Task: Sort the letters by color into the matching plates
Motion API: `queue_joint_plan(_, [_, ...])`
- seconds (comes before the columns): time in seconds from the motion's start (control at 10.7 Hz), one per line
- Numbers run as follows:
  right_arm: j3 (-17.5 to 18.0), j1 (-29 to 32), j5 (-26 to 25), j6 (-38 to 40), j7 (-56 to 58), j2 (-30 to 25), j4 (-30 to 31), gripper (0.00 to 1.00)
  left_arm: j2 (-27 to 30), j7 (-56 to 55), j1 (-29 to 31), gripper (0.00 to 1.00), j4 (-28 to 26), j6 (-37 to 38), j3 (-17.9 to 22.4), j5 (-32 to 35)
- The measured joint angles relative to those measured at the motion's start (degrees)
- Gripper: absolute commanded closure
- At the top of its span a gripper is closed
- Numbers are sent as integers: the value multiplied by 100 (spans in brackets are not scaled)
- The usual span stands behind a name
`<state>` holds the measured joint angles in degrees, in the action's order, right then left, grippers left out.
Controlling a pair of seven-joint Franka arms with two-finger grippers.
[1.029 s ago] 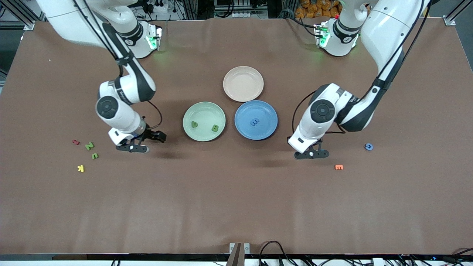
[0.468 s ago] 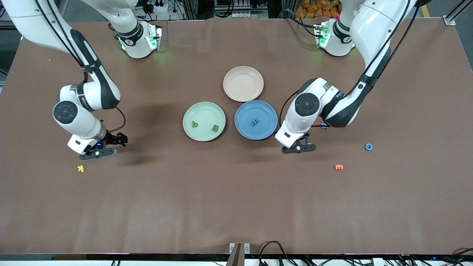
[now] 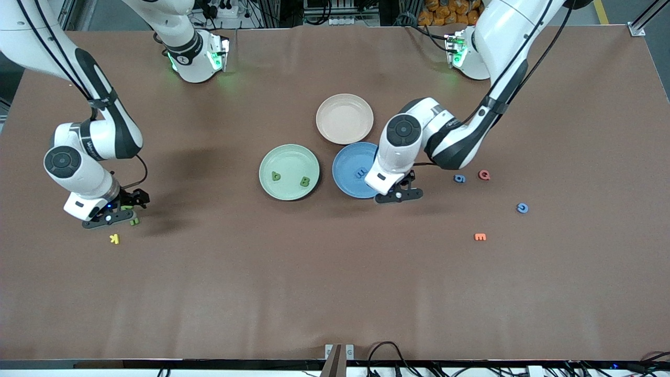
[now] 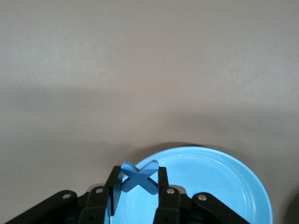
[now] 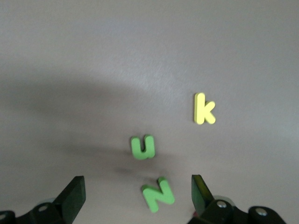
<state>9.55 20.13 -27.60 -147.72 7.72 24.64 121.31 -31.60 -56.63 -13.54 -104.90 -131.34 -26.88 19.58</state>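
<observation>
My left gripper (image 3: pixel 398 195) is shut on a blue X letter (image 4: pixel 139 177) and hangs over the rim of the blue plate (image 3: pixel 348 180), (image 4: pixel 219 186) at the left arm's end. One blue letter (image 3: pixel 360 172) lies in that plate. Two more blue letters (image 3: pixel 459 178) (image 3: pixel 522 208) lie on the table toward the left arm's end. The pale green plate (image 3: pixel 293 157) holds two green letters (image 3: pixel 276 176) (image 3: pixel 305 181). My right gripper (image 3: pixel 112 214), (image 5: pixel 138 190) is open, low over a green N (image 5: pixel 158 193), with a green u (image 5: pixel 142 147), (image 3: pixel 134 221) just beside it.
A beige plate (image 3: pixel 344 119) stands beside the blue one, farther from the front camera. A yellow k (image 3: pixel 114 239), (image 5: pixel 204 108) lies near the green letters. A red letter (image 3: pixel 484 175) and an orange m (image 3: pixel 480 237) lie toward the left arm's end.
The right arm swung toward its end of the table and now hangs over the green letters. The left arm carried the blue X toward the blue plate, uncovering a blue and a red letter.
</observation>
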Motion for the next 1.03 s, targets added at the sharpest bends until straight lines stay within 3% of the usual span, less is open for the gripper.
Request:
queue_joint_plan(0.66, [19, 50, -55, -442, 82, 526, -419, 0, -153, -922, -855, 100, -33, 73, 1, -21])
queue_joint_plan(0.75, [17, 92, -54, -537, 80, 601, -420, 0, -198, -1023, -941, 88, -33, 74, 4, -21])
queue_joint_plan(0.84, [16, 152, -54, -582, 80, 661, -421, 0, -237, -1108, -980, 42, -32, 74, 5, -21])
queue_joint_plan(0.94, [16, 217, -54, -614, 80, 702, -422, 0, -270, -1163, -1000, 3, -30, 74, 6, -21])
queue_joint_plan(1.03, [16, 267, -54, -638, 80, 730, -422, 0, -291, -1190, -1008, 0, -25, 73, 6, -21])
